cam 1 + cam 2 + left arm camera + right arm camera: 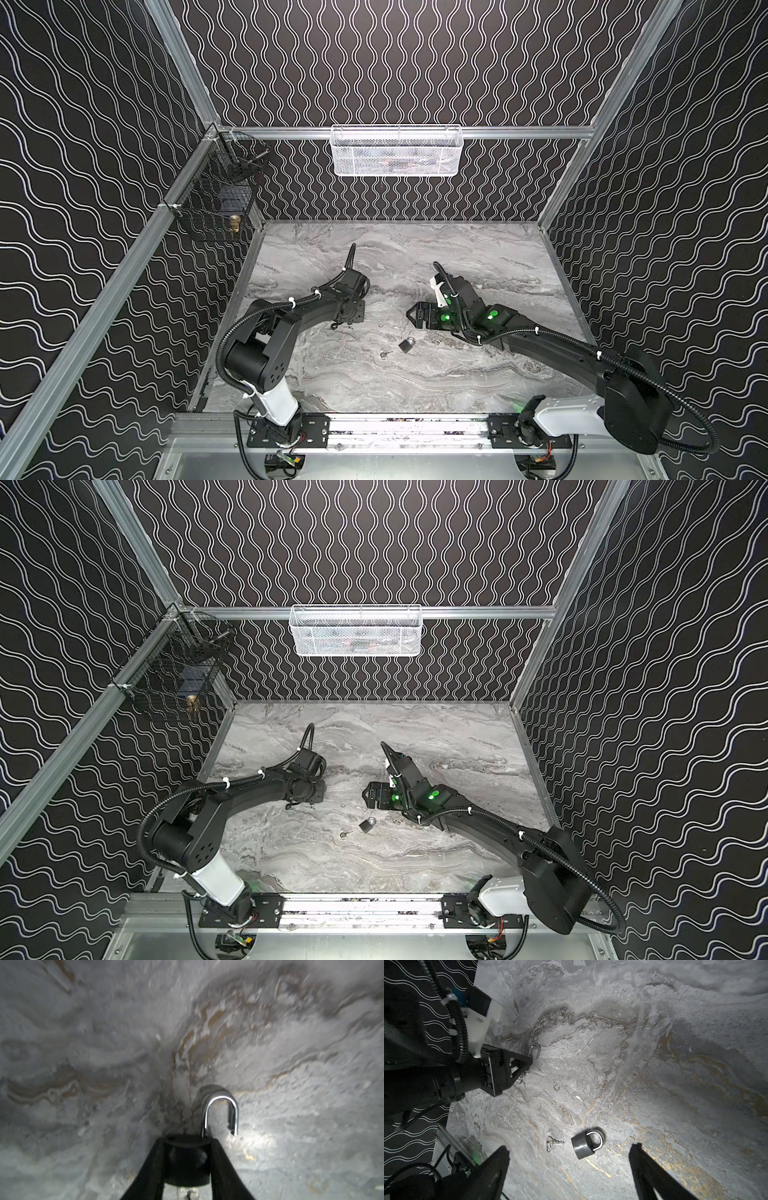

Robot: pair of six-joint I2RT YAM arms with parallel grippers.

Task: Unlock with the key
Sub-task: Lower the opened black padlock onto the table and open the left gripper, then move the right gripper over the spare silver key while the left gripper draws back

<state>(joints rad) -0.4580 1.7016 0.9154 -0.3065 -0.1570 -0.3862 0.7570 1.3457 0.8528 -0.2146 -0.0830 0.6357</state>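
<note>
Near the tabletop (83,1043), outstretched left pincer (187,1142) clamps a padlock (187,1159); right pincer (570,1147) gapes.

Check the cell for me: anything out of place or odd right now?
Yes: there are two padlocks. The left gripper clamps the first padlock, its shackle standing open. A second padlock lies tipped on the table, with a loose key beside it, not touching. Nothing looks damaged or spilled.

Key head (188,1193) beneath the padlock (187,1159), cut off by the wrist view's edge.
</note>
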